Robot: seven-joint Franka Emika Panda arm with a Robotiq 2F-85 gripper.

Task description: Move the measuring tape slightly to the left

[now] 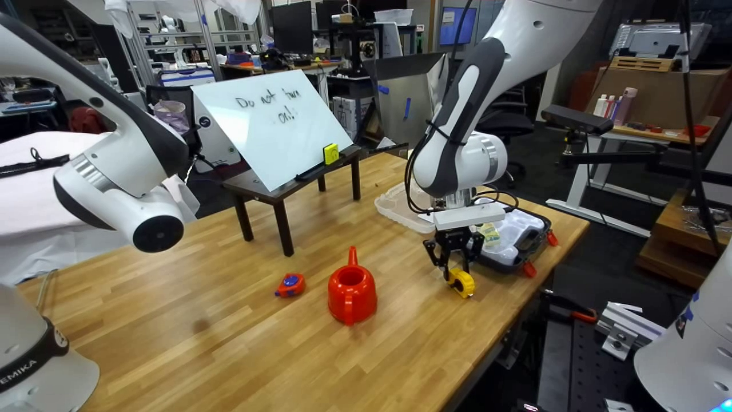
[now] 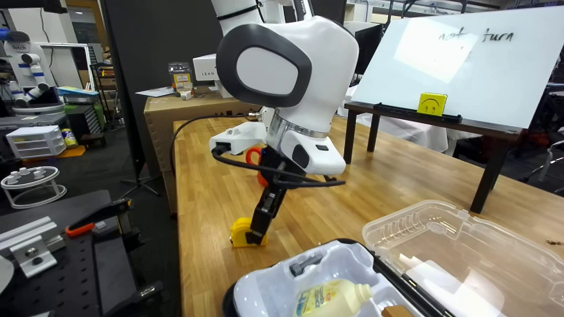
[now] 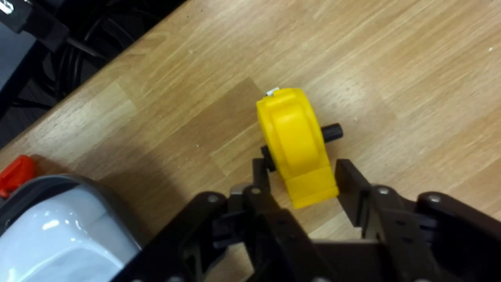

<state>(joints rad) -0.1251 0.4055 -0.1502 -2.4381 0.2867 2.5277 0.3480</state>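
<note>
Presently, one measuring tape [image 3: 293, 135] near the case [image 2: 264, 286]: probably hard, light. My gripper [image 3: 302, 172] straddles it, parted slightly wider, clamping nothing; I'd pinch its flat sides.

Wooden table [image 1: 251, 349], measuring tape [image 3: 298, 145], red vessel [image 1: 352, 297]
</note>
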